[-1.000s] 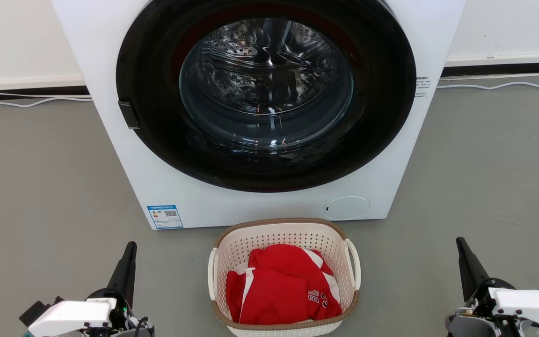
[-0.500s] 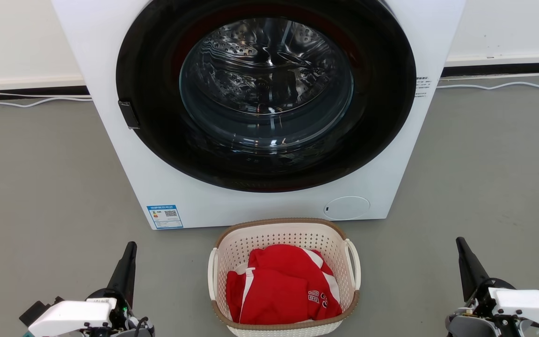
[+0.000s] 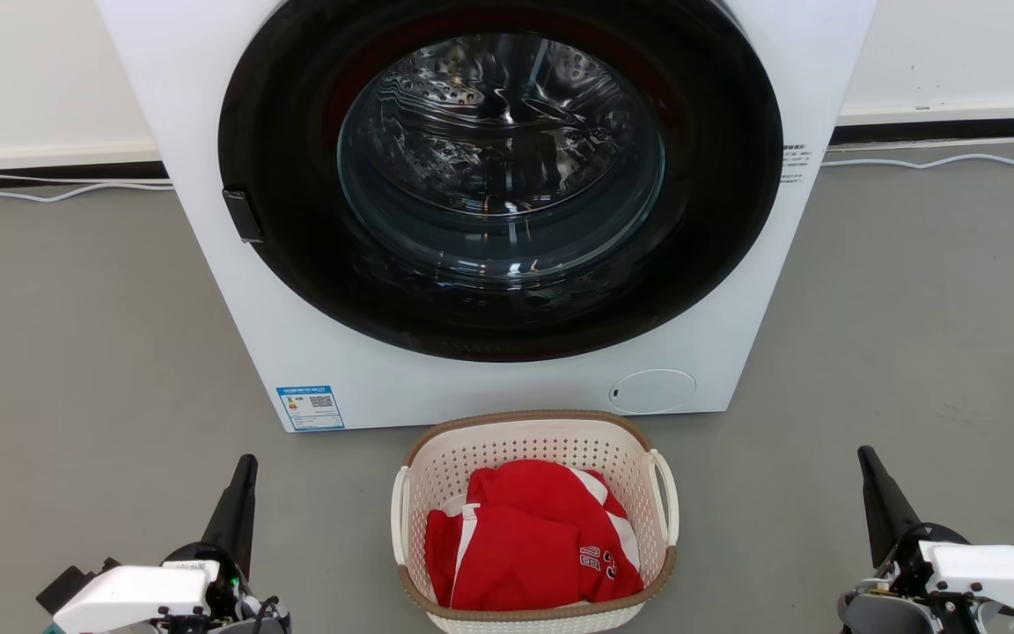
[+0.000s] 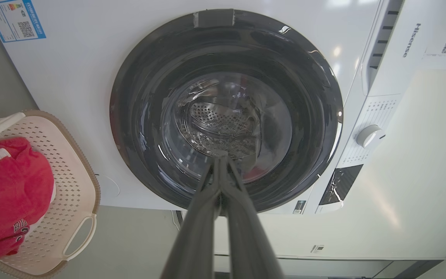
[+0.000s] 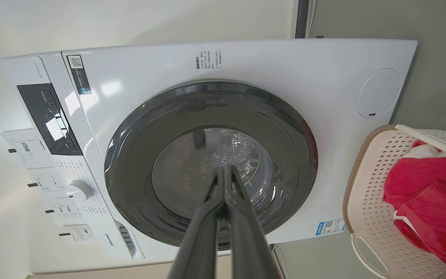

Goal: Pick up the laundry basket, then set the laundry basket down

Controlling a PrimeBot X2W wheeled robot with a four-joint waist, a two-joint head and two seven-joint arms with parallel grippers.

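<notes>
Though left fingers [image 3: 235, 504] and right fingers [image 3: 881, 502] clench nothing, there is a perforated laundry basket [image 3: 525, 442], woven-look brown rim [image 3: 529, 415].

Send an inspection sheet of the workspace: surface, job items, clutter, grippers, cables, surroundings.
Surface: grey floor, flat, no spills seen.
Job's things: laundry basket stands upright on the floor just in front of the washer, with a red garment inside it.
Clutter: nothing seen.
Grippers: left gripper is shut and holds nothing, well to the basket's left. Right gripper is shut and holds nothing, well to its right. Neither touches the basket.
Cables: white cable lies along the wall base, away from the basket.
Surroundings: white front-load washer, with a pale wall behind it.
</notes>
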